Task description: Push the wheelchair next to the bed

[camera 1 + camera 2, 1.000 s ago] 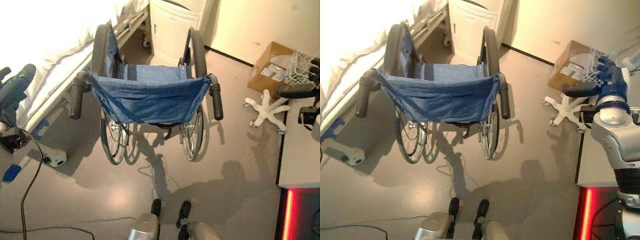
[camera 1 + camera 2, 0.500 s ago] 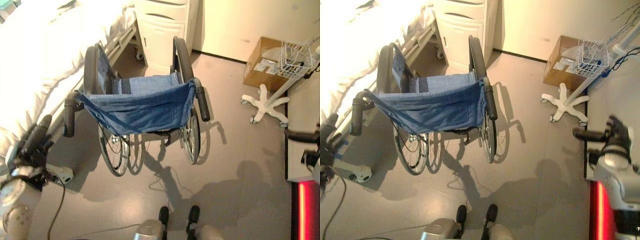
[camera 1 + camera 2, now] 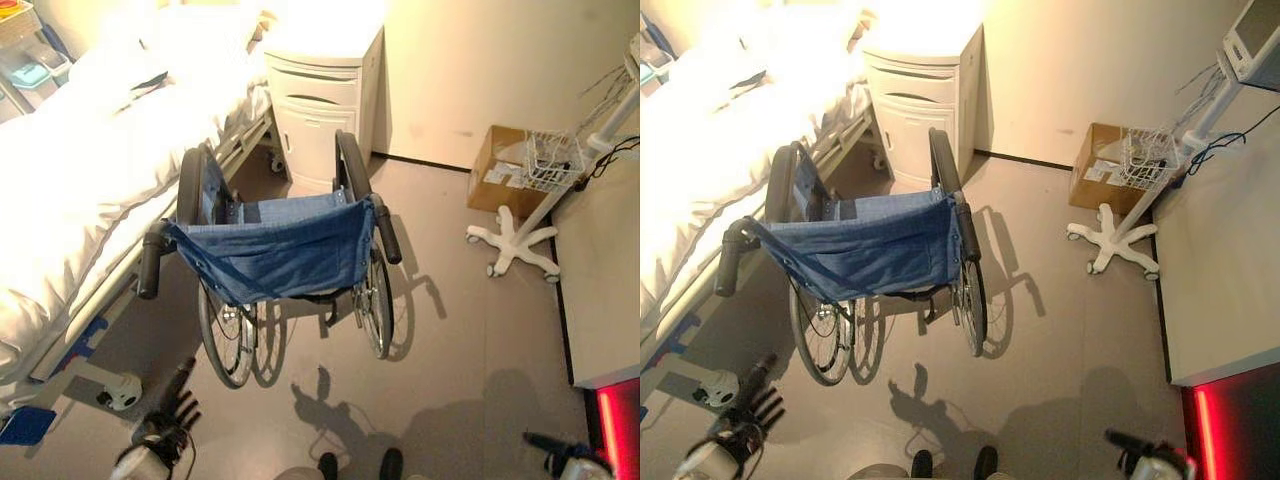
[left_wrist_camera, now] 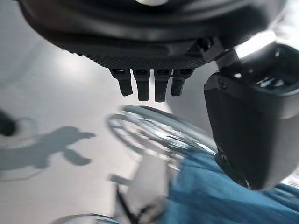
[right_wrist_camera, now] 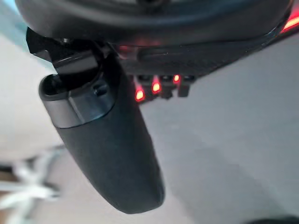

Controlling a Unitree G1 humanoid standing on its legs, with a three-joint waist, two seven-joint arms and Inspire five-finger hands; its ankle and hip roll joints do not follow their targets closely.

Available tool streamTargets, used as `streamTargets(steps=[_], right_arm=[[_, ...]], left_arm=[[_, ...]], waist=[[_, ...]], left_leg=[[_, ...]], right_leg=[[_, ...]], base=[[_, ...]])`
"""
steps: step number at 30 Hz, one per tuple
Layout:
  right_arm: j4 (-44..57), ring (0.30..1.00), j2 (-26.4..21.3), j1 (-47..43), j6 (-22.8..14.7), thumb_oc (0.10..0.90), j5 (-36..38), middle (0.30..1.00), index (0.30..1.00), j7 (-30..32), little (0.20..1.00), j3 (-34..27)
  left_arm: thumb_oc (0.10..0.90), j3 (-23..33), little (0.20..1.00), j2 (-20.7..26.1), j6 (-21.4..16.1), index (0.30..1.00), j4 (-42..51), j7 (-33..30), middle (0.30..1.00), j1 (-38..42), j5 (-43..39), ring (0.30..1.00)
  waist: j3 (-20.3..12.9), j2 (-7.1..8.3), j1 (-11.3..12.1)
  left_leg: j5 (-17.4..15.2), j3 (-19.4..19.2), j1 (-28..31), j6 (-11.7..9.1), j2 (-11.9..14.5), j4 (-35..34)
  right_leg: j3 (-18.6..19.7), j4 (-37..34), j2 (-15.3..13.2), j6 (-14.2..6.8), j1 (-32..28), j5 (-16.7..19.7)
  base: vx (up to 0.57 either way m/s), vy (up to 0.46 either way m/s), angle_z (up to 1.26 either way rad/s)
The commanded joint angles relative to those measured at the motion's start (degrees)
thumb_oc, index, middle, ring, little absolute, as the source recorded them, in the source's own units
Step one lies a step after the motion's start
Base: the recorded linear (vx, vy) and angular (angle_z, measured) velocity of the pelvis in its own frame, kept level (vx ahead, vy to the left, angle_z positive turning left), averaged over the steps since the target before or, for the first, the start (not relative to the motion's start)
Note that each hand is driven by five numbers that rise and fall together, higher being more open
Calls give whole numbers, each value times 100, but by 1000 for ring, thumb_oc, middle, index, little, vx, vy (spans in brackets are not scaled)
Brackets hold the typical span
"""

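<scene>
Hanging low, both hands well short of the wheelchair point(image 3: 275, 260), nothing held. Left hand point(image 3: 170, 415) down low, well above the floor, fingers point(image 4: 142, 86) straight and relaxed, thumb apart from them, empty. Right hand point(image 3: 1140, 450) low on the other side, thumb point(image 5: 110, 149) stuck out straight, fingers short and loose past it, empty too.

Ahead of and above the left fingers, the left push handle point(image 3: 150, 265): dark grip, pointing back and down toward the robot. Right push handle point(image 3: 388, 230) up and across from the right fingers, noticeably farther off. Left hand judged the nearer of the two to its grip. Both grips facing the robot, so the chair's front-to-back line runs away from the fingers, roughly along the bed's edge. Any further nudge would call for raising both hands to the grips first, probably left first.

Wheelchair: folding frame, blue cloth back sagging between the handles, blue seat past it, big spoked wheels point(image 3: 225, 335) with dark tyres, upright on the grey floor. Left wheel just beside the bed frame point(image 3: 110, 300); touching or not, cannot tell. Looks already parked alongside the bed point(image 3: 90, 170), white bedding hanging over that side.

Beyond the chair, a white bedside cabinet point(image 3: 320, 110) against the wall, near the front of the chair.
</scene>
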State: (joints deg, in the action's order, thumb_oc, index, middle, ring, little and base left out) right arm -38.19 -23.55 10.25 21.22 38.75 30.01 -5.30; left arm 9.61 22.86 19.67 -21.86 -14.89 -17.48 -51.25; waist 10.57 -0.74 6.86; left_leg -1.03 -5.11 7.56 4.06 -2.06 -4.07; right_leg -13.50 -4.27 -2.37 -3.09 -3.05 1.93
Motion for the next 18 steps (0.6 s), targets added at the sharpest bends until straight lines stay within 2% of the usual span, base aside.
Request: streamTargets(steps=[1, 3, 4, 6, 7, 9, 10, 13, 14, 15, 16, 17, 18], right_arm=[[-438, 900, -13, -452, -746, 800, 404, 900, 900, -237, 900, 312], [-1021, 900, 248, -555, -885, 800, 649, 900, 900, -639, 900, 370], [-1347, 900, 352, -637, -922, 800, 659, 900, 900, -871, 900, 436], [-1653, 900, 475, -723, -1121, 800, 287, 900, 900, -1241, 900, 567], [-1751, 900, 521, -749, -1228, 800, -246, 900, 900, -1522, 900, 785], [-1821, 900, 565, -748, -1185, 800, -530, 900, 900, -1749, 900, 931], [-2002, 900, 666, -758, -1140, 800, -668, 900, 900, -2034, 900, 1090], [-2447, 900, 878, -762, -806, 800, -474, 900, 900, -2713, 900, 1246], [-2608, 900, 935, -763, -744, 800, -449, 900, 900, -2931, 900, 1271], [-2731, 900, 1003, -760, -635, 800, -520, 900, 900, -3143, 900, 1313], [-2738, 900, 1006, -761, -627, 800, -532, 900, 900, -3154, 900, 1317], [-2864, 900, 1037, -770, -560, 800, -716, 900, 900, -3284, 900, 1393], [-2876, 900, 1039, -772, -552, 800, -726, 900, 900, -3296, 900, 1402]], left_arm=[[800, 13, 900, 134, -746, 900, -196, 419, 900, 226, 408, 900], [800, -327, 900, -47, -871, 900, -712, 674, 900, 347, 621, 900], [800, -551, 900, -196, -707, 900, -1084, 895, 900, 439, 621, 900], [800, -753, 900, -479, -689, 900, -1686, 1142, 900, 578, 327, 900], [800, -825, 900, -692, -698, 900, -2124, 1316, 900, 660, 36, 900], [800, -858, 900, -810, -747, 900, -2379, 1284, 900, 695, -86, 900], [800, -886, 900, -948, -862, 900, -2840, 1245, 900, 799, -181, 900], [800, -807, 900, -1182, -897, 900, -3603, 1089, 900, 1055, -370, 900], [800, -811, 900, -1232, -884, 900, -3846, 1135, 900, 1119, -262, 900], [800, -925, 900, -1277, -947, 900, -4110, 1112, 900, 1173, 242, 900], [800, -940, 900, -1278, -960, 900, -4126, 1082, 900, 1176, 256, 900], [800, -1185, 900, -1258, -1055, 900, -4311, 908, 900, 1228, 982, 900], [800, -1205, 900, -1253, -1064, 900, -4325, 893, 900, 1233, 1023, 900]], waist=[[-186, 131, 31], [-228, 110, 35], [-258, 93, 35], [-293, 69, -2], [-319, 57, -46], [-338, 53, -74], [-360, 62, -108], [-412, 106, -170], [-436, 123, -186], [-466, 148, -214], [-468, 149, -215], [-493, 162, -243], [-495, 161, -244]], left_leg=[[76, 207, -303, -631, 163, 172], [79, 209, -287, -626, 166, 117], [82, 204, -288, -624, 169, 91], [80, 173, -283, -608, 169, 69], [66, 142, -267, -598, 169, 36], [55, 126, -257, -588, 166, 19], [35, 107, -253, -573, 159, 10], [1, 95, -228, -542, 137, -26], [-12, 88, -222, -533, 130, -36], [-25, 79, -213, -516, 119, -46], [-26, 77, -213, -515, 119, -47], [-41, 57, -209, -497, 116, -48], [-43, 55, -209, -497, 117, -48]], right_leg=[[-319, -61, -265, -419, -387, -50], [-347, -60, -272, -419, -368, -43], [-365, -55, -272, -420, -352, -38], [-367, -42, -273, -426, -338, -32], [-371, -40, -272, -426, -329, -42], [-366, -36, -273, -430, -320, -46], [-356, -23, -276, -433, -301, -48], [-331, -16, -269, -427, -294, -55], [-327, -15, -263, -424, -293, -61], [-306, -6, -249, -420, -281, -57], [-303, -5, -248, -420, -280, -57], [-269, 9, -231, -413, -262, -61], [-265, 11, -229, -412, -261, -63]], base=[[22, 24, 9], [17, 20, 13], [14, 19, 10], [7, 11, 2], [0, 0, 0], [0, 0, 0], [0, 0, 0], [2, -3, 4], [0, 0, 0], [0, 0, 0], [0, 0, 0], [2, -14, -6], [-4, -16, -6]])
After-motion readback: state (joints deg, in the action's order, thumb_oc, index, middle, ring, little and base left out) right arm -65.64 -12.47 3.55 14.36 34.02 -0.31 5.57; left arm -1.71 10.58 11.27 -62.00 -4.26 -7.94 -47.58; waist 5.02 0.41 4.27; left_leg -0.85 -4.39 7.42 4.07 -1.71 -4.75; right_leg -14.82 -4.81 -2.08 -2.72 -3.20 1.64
